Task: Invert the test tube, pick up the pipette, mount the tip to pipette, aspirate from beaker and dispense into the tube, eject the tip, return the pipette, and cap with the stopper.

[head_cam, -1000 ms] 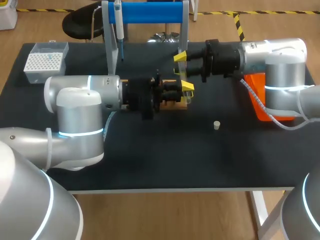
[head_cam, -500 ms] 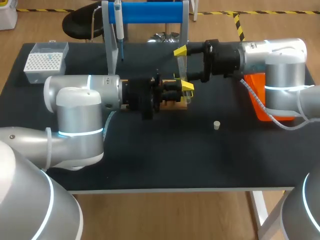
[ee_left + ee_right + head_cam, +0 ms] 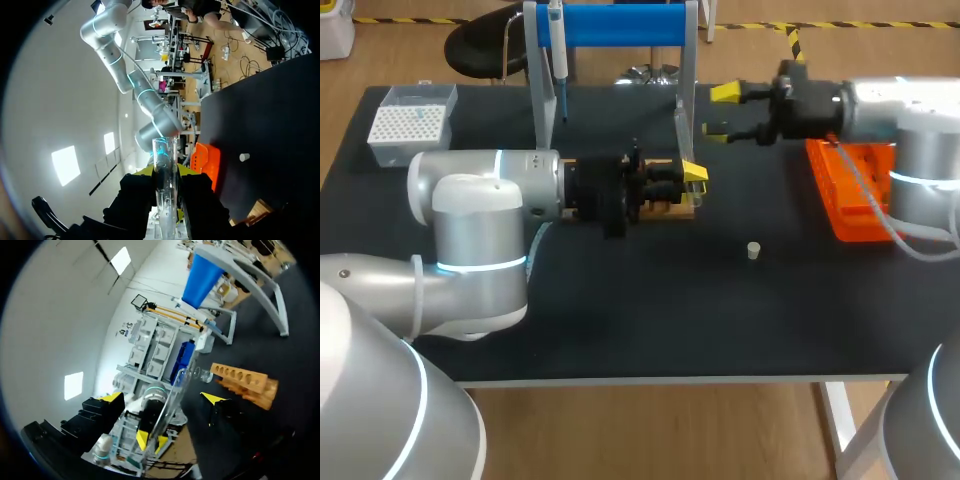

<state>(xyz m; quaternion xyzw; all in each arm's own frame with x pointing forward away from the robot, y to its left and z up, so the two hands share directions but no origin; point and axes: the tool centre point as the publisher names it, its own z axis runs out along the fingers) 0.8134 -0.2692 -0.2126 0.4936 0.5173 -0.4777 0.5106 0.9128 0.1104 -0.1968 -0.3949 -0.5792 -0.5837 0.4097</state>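
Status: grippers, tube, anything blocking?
Left gripper shut on test tube. Right gripper open, empty, by orange rack. Stopper loose on table; nothing blocking.

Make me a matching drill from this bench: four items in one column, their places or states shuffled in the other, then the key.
Column one:
1. test tube
2. stopper
3. pipette
4. right claw

Column two:
A. hanging on the blue-topped stand
B. lying loose on the black table
C. open, holding nothing
D. gripped in the left claw

Pairs: 1-D, 2-B, 3-A, 4-C.
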